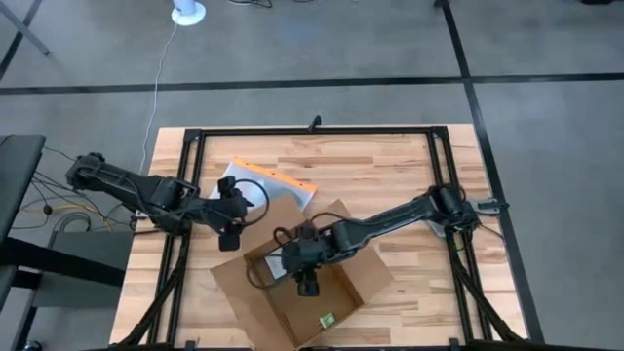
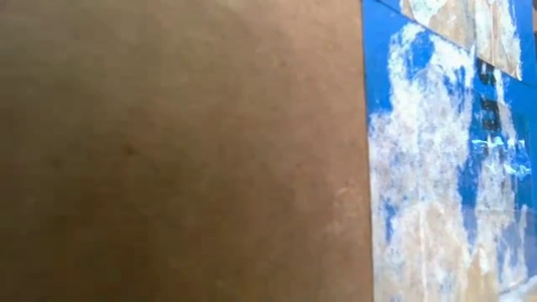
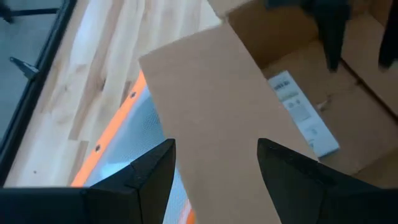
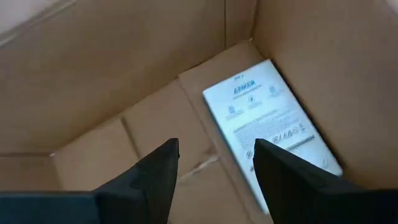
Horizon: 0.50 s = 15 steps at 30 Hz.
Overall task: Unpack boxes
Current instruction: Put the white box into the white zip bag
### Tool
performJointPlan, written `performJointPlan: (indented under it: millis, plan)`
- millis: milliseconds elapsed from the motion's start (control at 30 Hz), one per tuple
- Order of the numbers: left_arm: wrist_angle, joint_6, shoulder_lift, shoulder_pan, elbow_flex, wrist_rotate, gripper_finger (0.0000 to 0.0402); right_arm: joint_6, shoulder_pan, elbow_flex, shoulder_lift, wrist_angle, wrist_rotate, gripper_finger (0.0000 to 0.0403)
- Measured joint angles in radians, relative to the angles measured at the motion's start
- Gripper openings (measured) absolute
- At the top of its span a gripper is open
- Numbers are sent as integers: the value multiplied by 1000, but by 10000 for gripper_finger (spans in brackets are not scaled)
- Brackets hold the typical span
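So the cardboard box (image 1: 336,288) sits open at the front-middle of the wooden table (image 1: 390,166), flaps splayed out, tilted at an angle to the table edges. The right gripper (image 4: 214,171) is down inside it, fingers spread apart with nothing between them, hovering over the box floor right next to a slim white printed product box lying flat in there. The left gripper (image 3: 214,168) is at the box's back-left flap (image 3: 217,118), fingers spread on either side of the flap edge, not clamped on it as far as I can see. An orange-edged clear pouch (image 1: 268,182) lies on the table just behind the box, partly under that flap. The low camera is filled by the box's side wall and its blue-and-white tape (image 2: 436,168).
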Motion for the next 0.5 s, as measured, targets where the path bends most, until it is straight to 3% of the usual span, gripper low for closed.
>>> performJointPlan:
  millis: [300, 500]
  plan:
    - [16, 23, -1, 14, 0, 1, 212, -128, -4, 34, 116, -5, 7, 184]
    - [28, 26, -2, 14, 0, 1, 212, -197, -6, 34, 174, -36, 89, 184]
